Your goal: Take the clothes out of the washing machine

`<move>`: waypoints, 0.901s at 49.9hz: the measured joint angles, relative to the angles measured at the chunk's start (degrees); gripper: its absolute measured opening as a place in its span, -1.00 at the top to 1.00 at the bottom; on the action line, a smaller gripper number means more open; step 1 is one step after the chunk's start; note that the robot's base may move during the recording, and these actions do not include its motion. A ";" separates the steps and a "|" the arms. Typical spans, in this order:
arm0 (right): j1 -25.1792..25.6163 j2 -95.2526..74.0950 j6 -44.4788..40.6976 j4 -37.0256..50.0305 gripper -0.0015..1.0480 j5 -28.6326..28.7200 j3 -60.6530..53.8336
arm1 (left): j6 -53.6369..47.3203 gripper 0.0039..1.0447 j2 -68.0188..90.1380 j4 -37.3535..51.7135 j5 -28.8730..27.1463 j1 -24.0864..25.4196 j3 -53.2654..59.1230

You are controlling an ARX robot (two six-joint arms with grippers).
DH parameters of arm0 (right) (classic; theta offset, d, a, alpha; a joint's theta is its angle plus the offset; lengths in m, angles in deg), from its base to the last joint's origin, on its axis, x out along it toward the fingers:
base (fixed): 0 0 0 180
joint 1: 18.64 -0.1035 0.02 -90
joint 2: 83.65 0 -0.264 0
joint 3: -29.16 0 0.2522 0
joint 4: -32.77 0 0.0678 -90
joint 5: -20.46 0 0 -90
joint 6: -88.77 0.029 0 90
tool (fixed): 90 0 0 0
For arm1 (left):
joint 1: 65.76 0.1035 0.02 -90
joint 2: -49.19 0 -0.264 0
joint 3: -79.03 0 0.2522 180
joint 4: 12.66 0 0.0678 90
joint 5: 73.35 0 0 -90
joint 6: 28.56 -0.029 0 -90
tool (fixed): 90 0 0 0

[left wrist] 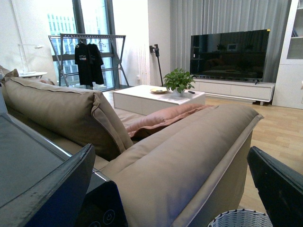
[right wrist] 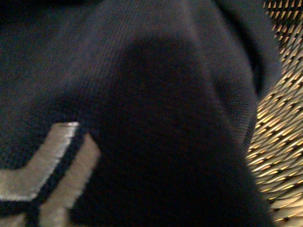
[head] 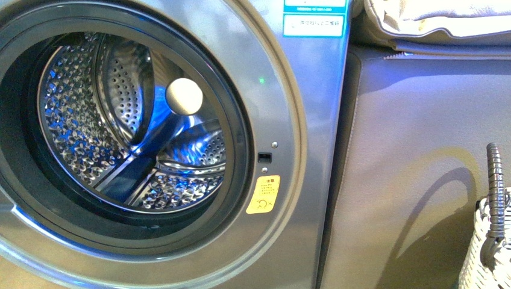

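Front view: bright, sharp; blue light pools inside the washing machine [head: 181,120] drum, with glints on the perforated steel. Warm glow and an arched handle shadow fall on the grey panel [head: 422,180] at 4 o'clock.

Left wrist view: even daylight from the windows [left wrist: 66,28] at 11 o'clock, slightly overexposed; sofa [left wrist: 189,151] in focus, left gripper fingers [left wrist: 52,194] dark and soft at 7 and 5 o'clock.

Right wrist view: dim, heavily blurred; the clothes [right wrist: 142,118] fill the frame too near to focus. Amber-lit weave [right wrist: 279,118] at 3 o'clock.
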 joint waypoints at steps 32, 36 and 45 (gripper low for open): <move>-12.48 0.98 34.45 29.31 -0.57 17.33 -1.60 | 0.00 -0.88 -0.04 0.00 0.00 0.00 -0.09; -12.37 4.94 42.73 26.43 -0.88 20.20 -0.79 | -0.02 -0.88 -0.04 0.00 0.00 0.00 -0.09; -11.34 13.35 55.76 23.98 -0.86 27.69 0.50 | -0.02 -0.88 -0.04 0.00 0.00 0.00 -0.09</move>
